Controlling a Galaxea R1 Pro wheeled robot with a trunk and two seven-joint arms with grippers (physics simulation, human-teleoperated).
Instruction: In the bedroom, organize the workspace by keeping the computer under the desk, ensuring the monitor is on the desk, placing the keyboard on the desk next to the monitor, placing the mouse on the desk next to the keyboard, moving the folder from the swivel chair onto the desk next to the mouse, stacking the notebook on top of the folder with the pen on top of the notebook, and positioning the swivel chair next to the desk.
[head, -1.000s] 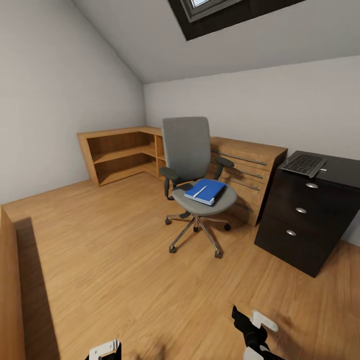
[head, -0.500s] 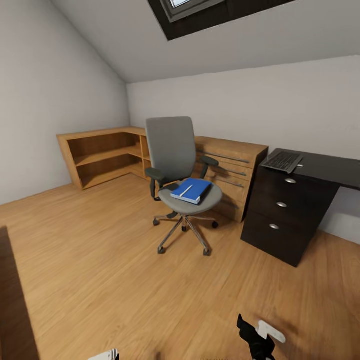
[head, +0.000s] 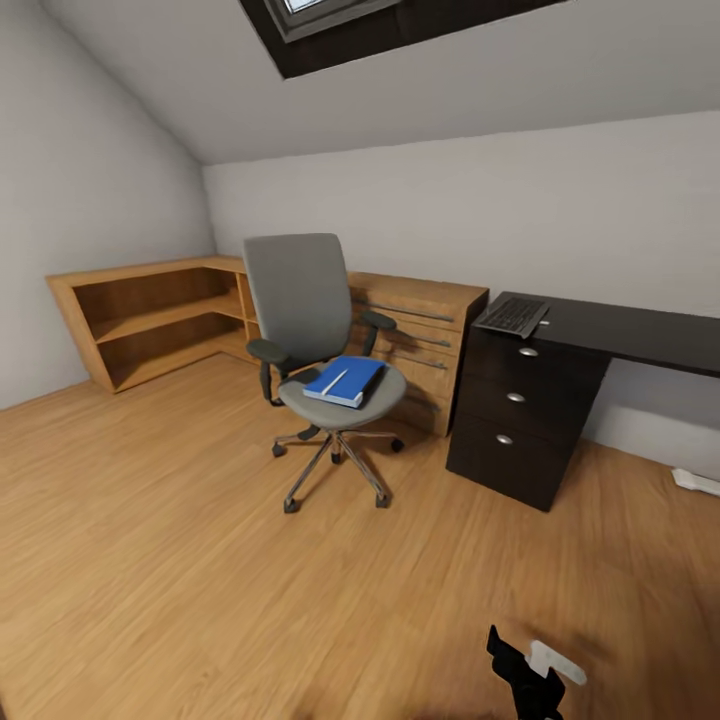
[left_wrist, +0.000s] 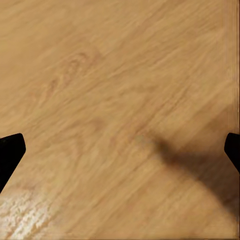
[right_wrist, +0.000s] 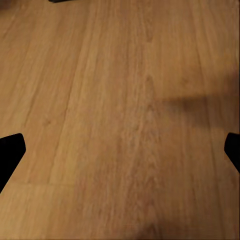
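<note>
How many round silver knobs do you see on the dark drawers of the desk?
3, one on each drawer front of the desk: the top knob, the middle knob and the bottom knob. More drawers may lie outside the picture at the right.

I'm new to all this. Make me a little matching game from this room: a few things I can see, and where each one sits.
Things:
1. folder
2. keyboard
3. swivel chair
4. pen

Places:
A. on the wood floor, in front of the light wood cabinet
B. on the black desk top, at its drawer end
C. on the chair's seat
D. on top of the blue cover

Pairs: 1-C, 2-B, 3-A, 4-D
</note>
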